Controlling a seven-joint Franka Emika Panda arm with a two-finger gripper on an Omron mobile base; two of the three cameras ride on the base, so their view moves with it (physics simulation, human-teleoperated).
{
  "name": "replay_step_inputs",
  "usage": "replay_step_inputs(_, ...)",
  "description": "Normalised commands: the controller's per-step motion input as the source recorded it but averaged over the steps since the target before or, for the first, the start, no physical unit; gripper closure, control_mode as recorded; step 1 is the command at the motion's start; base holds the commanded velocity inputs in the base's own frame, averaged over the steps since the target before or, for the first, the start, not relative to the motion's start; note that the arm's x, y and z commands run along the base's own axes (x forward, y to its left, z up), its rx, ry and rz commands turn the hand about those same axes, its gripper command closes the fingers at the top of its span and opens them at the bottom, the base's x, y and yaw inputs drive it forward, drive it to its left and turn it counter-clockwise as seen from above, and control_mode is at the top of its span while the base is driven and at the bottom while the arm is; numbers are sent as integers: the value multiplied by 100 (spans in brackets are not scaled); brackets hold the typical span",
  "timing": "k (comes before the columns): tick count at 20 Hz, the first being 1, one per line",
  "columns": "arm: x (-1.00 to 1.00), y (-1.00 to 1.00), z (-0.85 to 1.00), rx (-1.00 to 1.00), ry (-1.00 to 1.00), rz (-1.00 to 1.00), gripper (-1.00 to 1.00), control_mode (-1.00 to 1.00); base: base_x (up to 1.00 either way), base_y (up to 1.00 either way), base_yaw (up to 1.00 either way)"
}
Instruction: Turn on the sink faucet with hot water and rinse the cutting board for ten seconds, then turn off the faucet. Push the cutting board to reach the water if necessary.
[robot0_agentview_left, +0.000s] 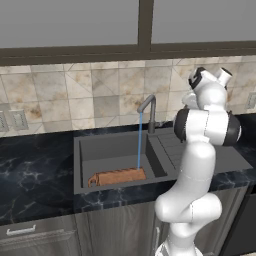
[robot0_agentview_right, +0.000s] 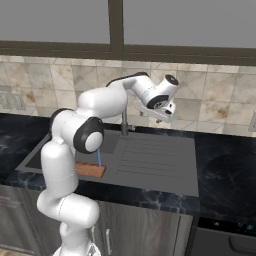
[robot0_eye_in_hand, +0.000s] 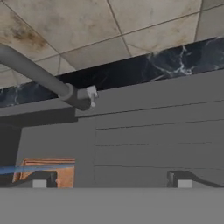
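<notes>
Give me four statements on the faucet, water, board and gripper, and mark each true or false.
1. Water runs from the sink faucet. True.
2. The stream lands on the cutting board. True.
3. The cutting board lies on the ribbed drainboard. False: it lies in the basin of the sink.
4. The gripper grips the faucet's lever. False: its open fingers hang above the drainboard, apart from the lever.

A rendered home kitchen. A dark grey matte rectangular sink (robot0_agentview_left: 112, 147) with a ribbed drainboard is set into a black marble counter (robot0_agentview_left: 35, 172), with a slim dark grey gooseneck faucet (robot0_agentview_left: 149, 112) behind it. Beige stone tiles (robot0_agentview_left: 90, 95) cover the wall below a dark-framed window (robot0_agentview_left: 145, 25). Grey wood-grain cabinets (robot0_agentview_left: 100, 232) with metal handles stand under the counter, and wall outlets (robot0_agentview_left: 19, 120) sit at the left.
</notes>
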Motion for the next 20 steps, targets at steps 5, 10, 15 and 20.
replay_step_inputs(5,-15,35,-8,0,-2,17,-100,-100,0,0,0)
replay_step_inputs(10,-5,37,-11,0,-4,12,-100,-100,0,0,0)
replay_step_inputs(15,0,28,-10,0,-1,6,-100,-100,0,0,0)
replay_step_inputs(20,12,1,-18,0,-4,0,-100,-100,0,0,0)
